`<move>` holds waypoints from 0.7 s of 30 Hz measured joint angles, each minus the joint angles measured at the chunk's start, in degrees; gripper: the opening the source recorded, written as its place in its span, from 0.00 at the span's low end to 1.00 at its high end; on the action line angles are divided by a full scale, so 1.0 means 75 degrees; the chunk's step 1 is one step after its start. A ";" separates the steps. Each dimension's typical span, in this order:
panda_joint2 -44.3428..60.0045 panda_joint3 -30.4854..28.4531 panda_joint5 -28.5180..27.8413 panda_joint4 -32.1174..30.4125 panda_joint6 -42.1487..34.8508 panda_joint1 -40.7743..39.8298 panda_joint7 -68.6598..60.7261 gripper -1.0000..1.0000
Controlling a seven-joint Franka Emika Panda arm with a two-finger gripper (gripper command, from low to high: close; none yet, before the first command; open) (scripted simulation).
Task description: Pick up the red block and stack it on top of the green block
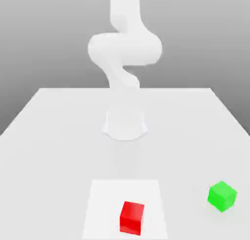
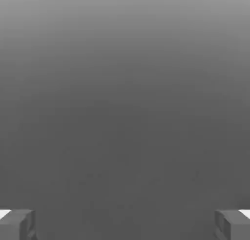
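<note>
The red block (image 1: pixel 132 217) lies on the white table near its front edge, a little to the exterior view's right of centre. The green block (image 1: pixel 222 196) rests on the table well to the exterior view's right of the red one, turned slightly, and apart from it. In the hand view my gripper (image 2: pixel 125 224) is open, its two grey fingertips (image 2: pixel 17 224) standing far apart with nothing between them and a plain grey backdrop beyond. The white arm (image 1: pixel 124 49) curls upward from its base, far behind both blocks.
The arm's round base (image 1: pixel 125 124) stands at the middle of the table (image 1: pixel 49 136). A lighter square patch (image 1: pixel 100 195) marks the table surface under the red block. The table's back edge runs behind the base.
</note>
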 joint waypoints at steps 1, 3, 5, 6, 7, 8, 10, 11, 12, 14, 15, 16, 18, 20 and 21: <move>0.0301 0.0056 -0.0031 -0.0069 0.0123 -0.0047 0.0102 0.50; 0.0874 0.0159 -0.0091 -0.0200 0.0357 -0.0133 0.0295 0.50; 0.1433 0.0257 -0.0149 -0.0328 0.0585 -0.0215 0.0484 0.50; 0.1711 0.0299 -0.0182 -0.0391 0.0698 -0.0250 0.0581 0.50; 0.1988 0.0342 -0.0212 -0.0455 0.0811 -0.0285 0.0676 0.50; 0.2266 0.0379 -0.0245 -0.0518 0.0924 -0.0315 0.0772 0.50; 0.2821 0.0443 -0.0305 -0.0645 0.1151 -0.0365 0.0958 0.50; 0.3099 0.0471 -0.0337 -0.0708 0.1263 -0.0387 0.1056 0.50; 0.3376 0.0496 -0.0367 -0.0771 0.1376 -0.0406 0.1151 0.50; 0.3930 0.0530 -0.0418 -0.0898 0.1602 -0.0429 0.1334 0.50; 0.4207 0.0543 -0.0438 -0.0962 0.1715 -0.0436 0.1421 0.50; 0.4484 0.0553 -0.0452 -0.1025 0.1828 -0.0440 0.1504 0.50; 0.5035 0.0564 -0.0462 -0.1152 0.2056 -0.0435 0.1657 0.50; 0.5584 0.0566 -0.0437 -0.1280 0.2284 -0.0419 0.1786 0.50; 0.5857 0.0572 -0.0411 -0.1344 0.2399 -0.0409 0.1840 0.50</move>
